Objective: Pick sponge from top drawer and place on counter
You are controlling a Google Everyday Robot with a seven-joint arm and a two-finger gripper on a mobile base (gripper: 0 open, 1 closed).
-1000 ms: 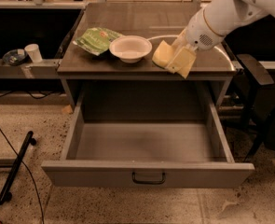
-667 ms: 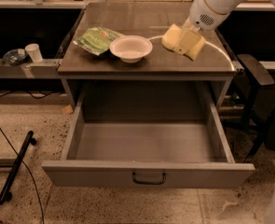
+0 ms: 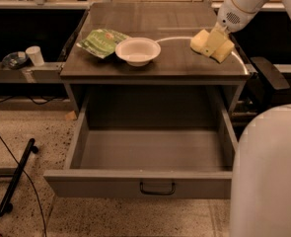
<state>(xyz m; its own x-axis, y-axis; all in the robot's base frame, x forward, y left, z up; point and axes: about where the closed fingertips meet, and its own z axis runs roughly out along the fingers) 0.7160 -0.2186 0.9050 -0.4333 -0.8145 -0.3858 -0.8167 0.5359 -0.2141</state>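
The pale yellow sponge (image 3: pixel 201 40) is at the right side of the counter (image 3: pixel 150 16), at or just above its surface, beside the pale arc (image 3: pixel 177 38). My gripper (image 3: pixel 213 43) reaches down from the upper right and is opening around the sponge, one finger crossing its middle. The top drawer (image 3: pixel 110 184) is pulled fully open below the counter, and the part of its inside that shows holds nothing. Its dark handle (image 3: pixel 157 188) is on the front panel.
A white bowl (image 3: pixel 137 51) and a green packet (image 3: pixel 101 42) sit at the counter's left front. My white body (image 3: pixel 268 172) fills the lower right beside the drawer. A black rod (image 3: pixel 17 177) and a cable lie on the floor at left. A cup (image 3: pixel 35 56) stands on a side shelf.
My gripper has carried the sponge back and to the right, away from the bowl, to the counter's right side. The view has not moved. The drawer has stayed open.
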